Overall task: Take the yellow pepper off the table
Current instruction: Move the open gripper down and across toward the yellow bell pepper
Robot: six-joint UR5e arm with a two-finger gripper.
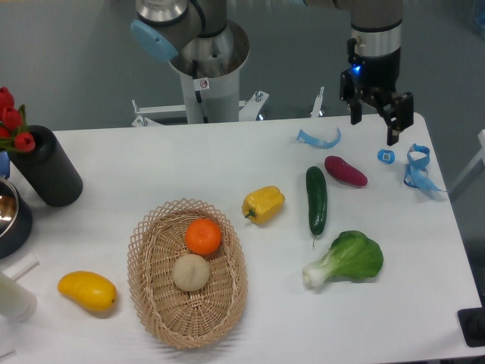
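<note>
My arm is grey metal tubing with a pale blue cap on one joint, rising from a wide silver base that carries a small red-and-white sticker. My wrist ends in a silver band above my black gripper (374,121), where a small blue light glows.

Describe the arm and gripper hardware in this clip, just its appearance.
The arm is silver-grey metal with light-blue joint caps, on a grey cylindrical base bearing a small red-and-white sticker. The gripper is black with two dark fingers, a grey and white wrist section above, and a small blue light glowing.
</note>
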